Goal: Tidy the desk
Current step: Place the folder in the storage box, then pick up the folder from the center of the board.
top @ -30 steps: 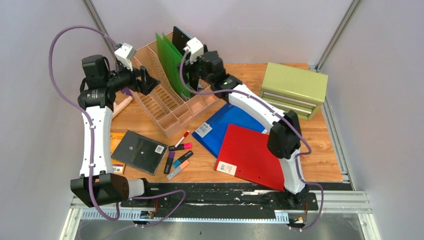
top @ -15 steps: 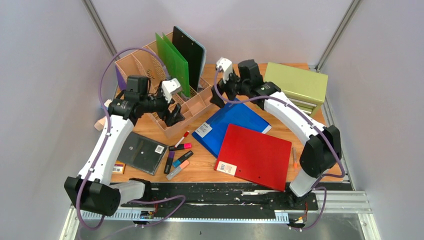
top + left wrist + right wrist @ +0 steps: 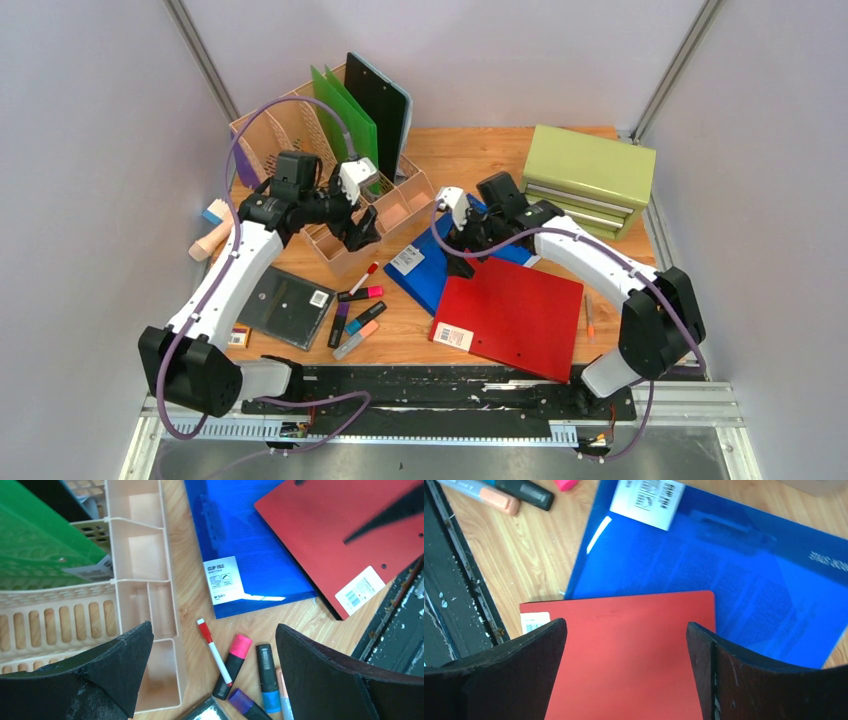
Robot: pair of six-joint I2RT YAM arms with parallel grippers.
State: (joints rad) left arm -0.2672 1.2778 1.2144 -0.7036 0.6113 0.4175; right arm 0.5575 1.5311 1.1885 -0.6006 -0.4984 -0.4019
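The desk (image 3: 470, 150) holds a red folder (image 3: 510, 310) lying partly over a blue folder (image 3: 430, 262). Beside them lie several markers (image 3: 355, 315) and a dark grey notebook (image 3: 285, 300). My left gripper (image 3: 362, 230) hangs open over the front corner of the beige organizer (image 3: 330, 215). In the left wrist view the left gripper (image 3: 213, 626) frames a red-and-white pen (image 3: 215, 652) and a pink highlighter (image 3: 232, 665) below it. My right gripper (image 3: 462, 240) hovers open above the folders. In its own view the right gripper (image 3: 626, 623) spans the red folder (image 3: 624, 650), with the blue folder (image 3: 724, 580) behind.
Green folders (image 3: 345, 120) and a black one (image 3: 385, 100) stand in the organizer's back slots. A green drawer cabinet (image 3: 585, 175) sits at the back right. An orange pen (image 3: 590, 315) lies right of the red folder. A pink block (image 3: 212, 238) rests at the left edge.
Both arms swung away from the organizer's back toward the desk's middle. The left gripper came forward to the organizer's front corner, and the right gripper dropped over the folders.
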